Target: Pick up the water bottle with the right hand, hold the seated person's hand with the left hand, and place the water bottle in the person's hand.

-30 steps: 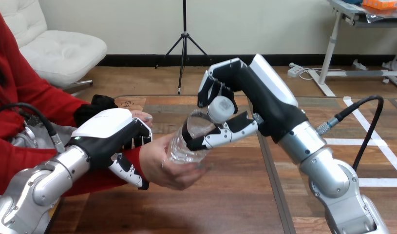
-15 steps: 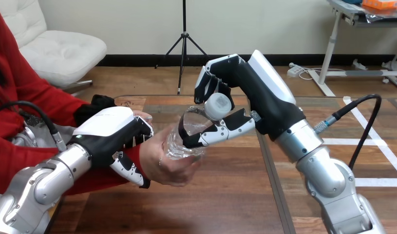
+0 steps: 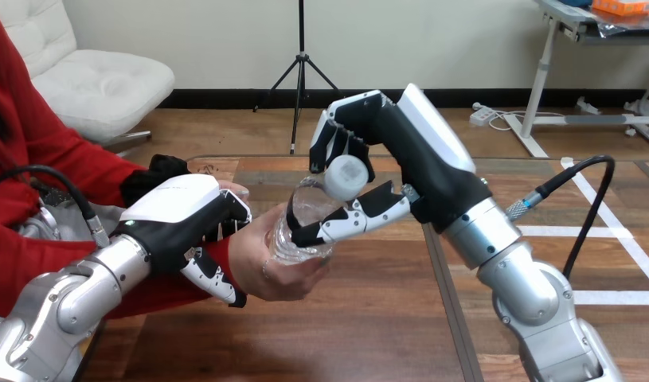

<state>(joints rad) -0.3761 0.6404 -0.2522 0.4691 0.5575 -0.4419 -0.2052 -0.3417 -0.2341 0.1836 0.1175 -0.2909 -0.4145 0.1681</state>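
The task looks nearly finished. The bottle (image 3: pixel 303 211) is off the bench (image 3: pixel 369 326) and tilted, its cap (image 3: pixel 345 177) pointing up and to the right, and its lower body sits in the person's hand (image 3: pixel 269 274), whose fingers wrap round it. The right robot hand (image 3: pixel 400 151) has its fingers curled down over the cap and neck and its thumb laid across the bottle's shoulder, so both it and the person grip the bottle. The left robot hand (image 3: pixel 181 219) is closed round the person's wrist (image 3: pixel 225 255), fingers over the top and thumb beneath, steadying it. The pick-up and the holding of the person's hand therefore appear done, and the placing is almost done — what seems left is for the right robot hand to open and draw clear, leaving the bottle with the person.

The bench is dark wood, with a thin pale strip (image 3: pixel 444 302) running along it just right of the handover — all of which happens above it, nothing touching the boards.
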